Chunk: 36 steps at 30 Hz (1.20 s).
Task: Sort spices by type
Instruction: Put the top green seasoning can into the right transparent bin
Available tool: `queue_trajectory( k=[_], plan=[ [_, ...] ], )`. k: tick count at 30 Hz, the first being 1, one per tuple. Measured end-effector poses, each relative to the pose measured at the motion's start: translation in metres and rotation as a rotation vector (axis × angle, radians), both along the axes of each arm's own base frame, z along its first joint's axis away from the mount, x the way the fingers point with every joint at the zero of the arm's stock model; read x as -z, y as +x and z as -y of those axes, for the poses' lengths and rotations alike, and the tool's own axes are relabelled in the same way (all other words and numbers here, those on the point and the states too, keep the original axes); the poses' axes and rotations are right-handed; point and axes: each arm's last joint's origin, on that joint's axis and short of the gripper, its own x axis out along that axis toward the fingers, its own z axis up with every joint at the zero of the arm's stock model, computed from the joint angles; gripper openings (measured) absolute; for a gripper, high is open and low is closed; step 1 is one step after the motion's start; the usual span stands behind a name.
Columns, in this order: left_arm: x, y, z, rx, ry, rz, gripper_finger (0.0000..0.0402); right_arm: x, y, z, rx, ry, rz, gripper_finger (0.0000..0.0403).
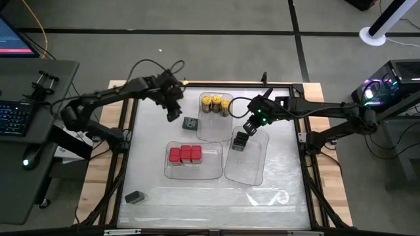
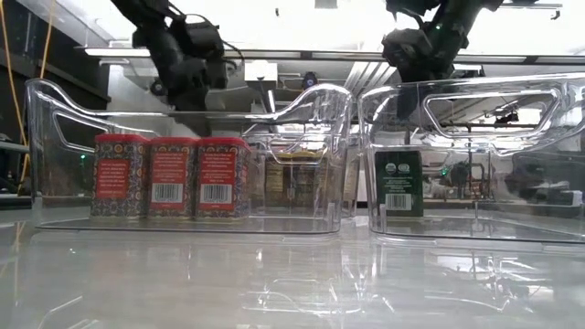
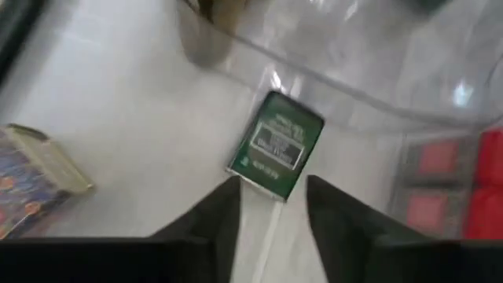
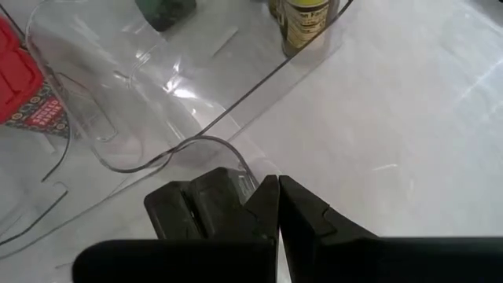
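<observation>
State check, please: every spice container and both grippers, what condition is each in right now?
red tins: three upright in one tray.
yellow-lidded jars: three upright in another tray.
dark tins: two upright in the third tray.
green-labelled tin: flat on the table, outside the trays.
grey tin: loose on the table, unsorted.
left gripper: open, above the green-labelled tin.
right gripper: shut, holding nothing.
</observation>
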Motion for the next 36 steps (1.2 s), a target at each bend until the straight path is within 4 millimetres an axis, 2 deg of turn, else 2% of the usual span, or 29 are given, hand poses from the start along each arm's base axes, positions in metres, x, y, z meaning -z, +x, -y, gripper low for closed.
queue_trajectory(
  k=[6, 10, 13, 15, 18, 20, 29, 36],
  plan=[
    [0.026, 0.016, 0.007, 0.193, 0.024, -0.127, 0.0233, 0.0, 0.0, 0.0, -0.002, -0.001, -0.001, 0.0],
    [0.038, 0.029, 0.011, 0.298, 0.082, -0.141, 0.0252, 0.0, 0.0, 0.001, 0.005, -0.025, -0.006, 0.0],
    [0.053, 0.034, 0.011, 0.304, 0.112, -0.112, 0.0219, 0.0, 0.0, 0.001, 0.016, -0.043, -0.01, 0.0],
    [0.062, 0.031, 0.012, 0.303, 0.117, -0.109, 0.0167, 0.0, 0.0, 0.001, 0.017, -0.043, -0.01, 0.0],
    [0.075, 0.021, 0.015, 0.292, 0.113, -0.114, 0.0055, 0.0, 0.0, 0.001, 0.017, -0.043, -0.01, 0.0],
    [0.082, 0.017, 0.017, 0.262, 0.117, -0.087, 0.0017, 0.0, 0.0, 0.001, 0.02, -0.041, -0.008, 0.0],
    [0.092, 0.007, 0.028, 0.193, 0.162, 0.059, 0.0001, -0.002, 0.003, 0.002, 0.053, -0.039, 0.039, 0.0],
    [0.103, 0.0, 0.031, 0.184, 0.167, 0.075, 0.0, -0.003, 0.004, 0.002, 0.081, -0.025, 0.059, 0.0]
  ],
)
